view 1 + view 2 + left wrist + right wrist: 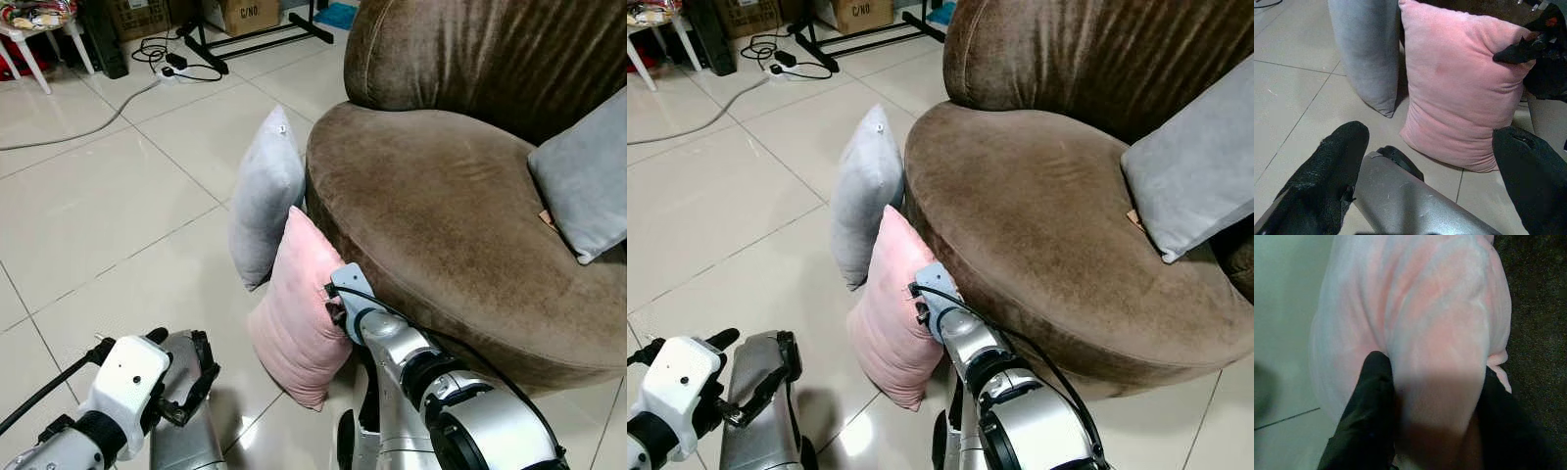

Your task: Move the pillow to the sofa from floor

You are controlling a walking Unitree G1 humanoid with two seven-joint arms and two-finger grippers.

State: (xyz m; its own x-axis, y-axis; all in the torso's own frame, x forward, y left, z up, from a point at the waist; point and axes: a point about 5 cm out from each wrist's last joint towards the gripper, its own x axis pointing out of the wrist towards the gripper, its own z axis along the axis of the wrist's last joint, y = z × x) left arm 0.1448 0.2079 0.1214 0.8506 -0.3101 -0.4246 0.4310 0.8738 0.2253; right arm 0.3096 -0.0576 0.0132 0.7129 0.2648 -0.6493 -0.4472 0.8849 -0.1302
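Halfway at best: right gripper [1435, 396] pinching pink pillow [299, 313] edge, still standing on floor [118, 215] beside sofa [441, 206]; left gripper [1432, 171] gaping empty.

Pink pillow [294, 313], pale grey pillow [265, 196], brown velvet sofa [441, 196], glossy cream floor tiles [108, 206].

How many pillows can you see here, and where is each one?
3. A pink pillow stands on the floor against the sofa, pinched by the right gripper. A grey pillow leans beside it. Another grey pillow sits on the sofa seat.
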